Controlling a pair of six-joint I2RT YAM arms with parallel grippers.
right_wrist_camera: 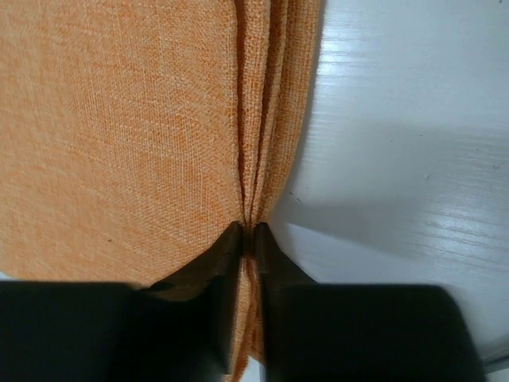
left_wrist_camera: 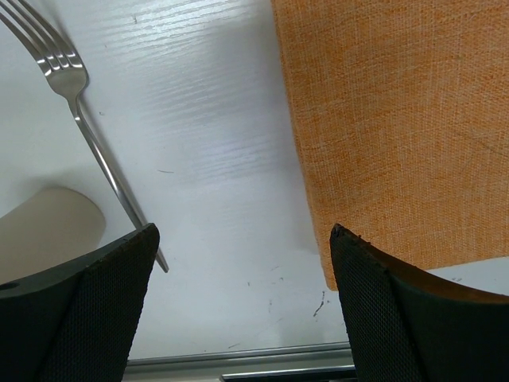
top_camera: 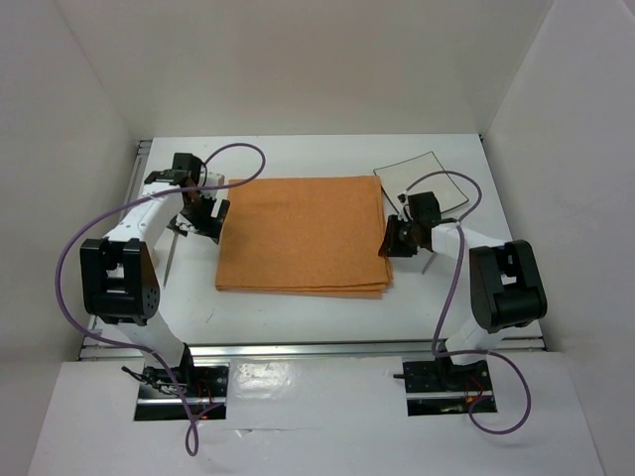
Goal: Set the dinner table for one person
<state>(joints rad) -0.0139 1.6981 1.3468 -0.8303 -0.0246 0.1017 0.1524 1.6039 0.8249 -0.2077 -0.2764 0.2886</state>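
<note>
A folded orange cloth (top_camera: 303, 235) lies in the middle of the white dinner table (top_camera: 298, 159). My right gripper (top_camera: 392, 241) is shut on the cloth's right edge; the right wrist view shows the folded layers (right_wrist_camera: 135, 119) pinched between the two fingertips. My left gripper (top_camera: 210, 220) is open and empty just off the cloth's left edge (left_wrist_camera: 398, 127), above the bare tabletop (left_wrist_camera: 215, 159). A silver fork (left_wrist_camera: 79, 119) lies left of the cloth, beside the left gripper; it also shows in the top view (top_camera: 173, 253).
A small square white plate (top_camera: 420, 181) with a dark rim sits at the back right, partly behind the right arm. White walls enclose the table on three sides. A metal rail (top_camera: 317, 348) runs along the near edge.
</note>
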